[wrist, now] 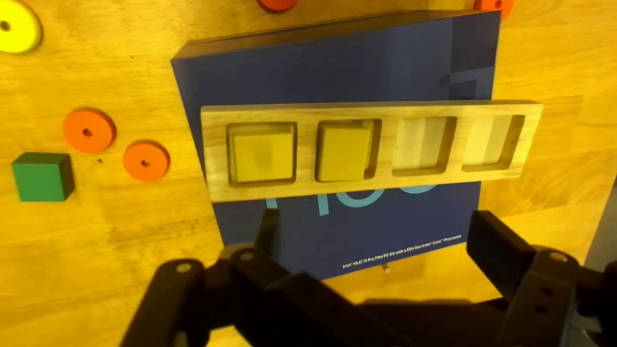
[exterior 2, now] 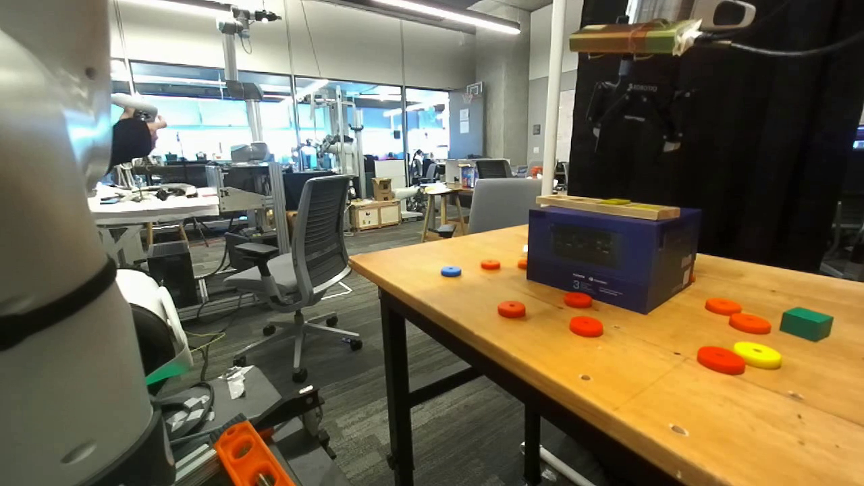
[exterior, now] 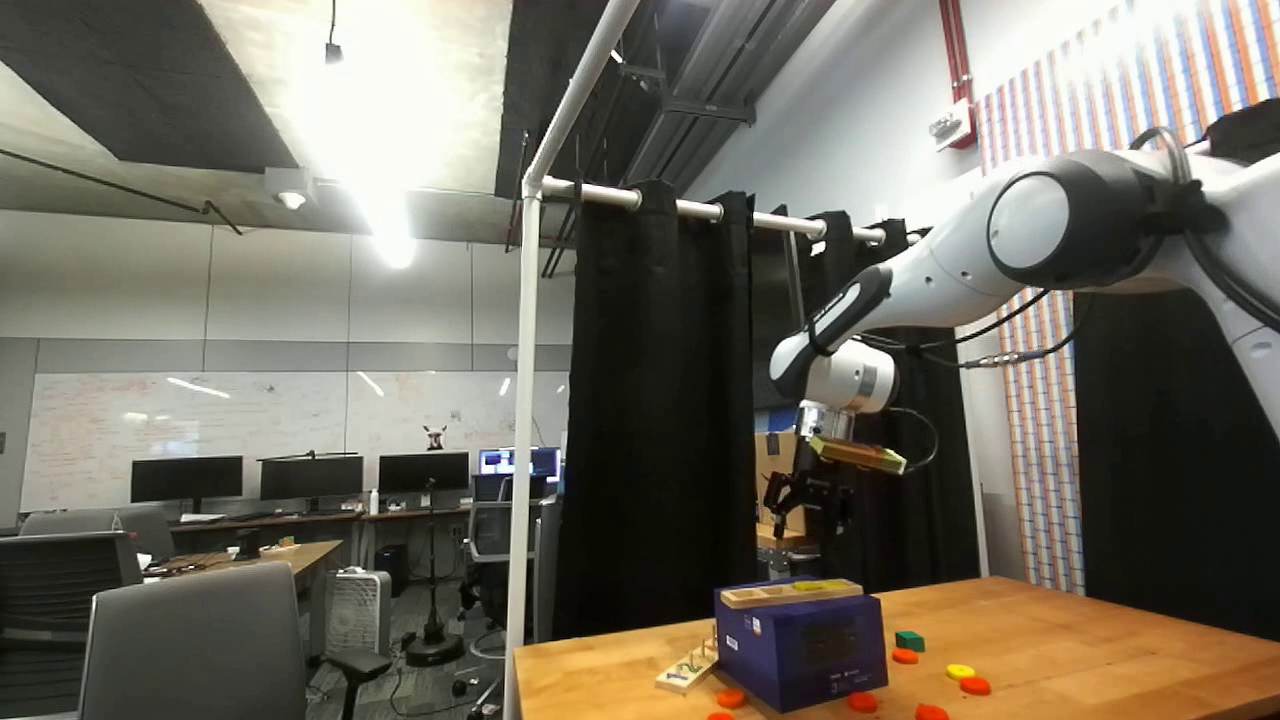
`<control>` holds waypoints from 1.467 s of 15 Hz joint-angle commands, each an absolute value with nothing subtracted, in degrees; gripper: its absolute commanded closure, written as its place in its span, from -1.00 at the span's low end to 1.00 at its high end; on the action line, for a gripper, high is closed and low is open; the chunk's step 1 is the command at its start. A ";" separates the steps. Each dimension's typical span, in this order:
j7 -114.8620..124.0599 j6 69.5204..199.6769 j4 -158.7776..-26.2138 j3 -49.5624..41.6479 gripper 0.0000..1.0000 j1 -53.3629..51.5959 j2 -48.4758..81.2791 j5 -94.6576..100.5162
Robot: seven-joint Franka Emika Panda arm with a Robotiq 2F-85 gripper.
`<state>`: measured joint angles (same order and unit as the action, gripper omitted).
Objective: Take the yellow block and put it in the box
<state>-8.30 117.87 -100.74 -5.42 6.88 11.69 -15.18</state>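
The dark blue box (exterior: 760,650) stands on the wooden table, also in an exterior view (exterior 2: 594,277) and the wrist view (wrist: 337,77). A long wooden tray (wrist: 308,190) with square compartments lies across its top. In the wrist view, a yellow block (wrist: 262,156) sits in the leftmost compartment. Another yellow block (wrist: 342,152) sits in the second, against its left side, and sticks up slightly in an exterior view (exterior 2: 615,201). The two right compartments are empty. My gripper (wrist: 376,221) is open and empty, well above the box and tray in both exterior views (exterior: 811,522) (exterior 2: 634,142).
A green block (exterior 2: 806,323), a yellow disc (exterior 2: 757,355) and several orange-red discs (exterior 2: 721,360) lie around the box. A blue disc (exterior 2: 451,271) lies near the table edge. A small pegged board (exterior: 688,668) leans near the box's side.
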 commanded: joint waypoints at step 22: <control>0.31 115.07 -149.40 -10.02 -1.00 16.40 -38.61 7.48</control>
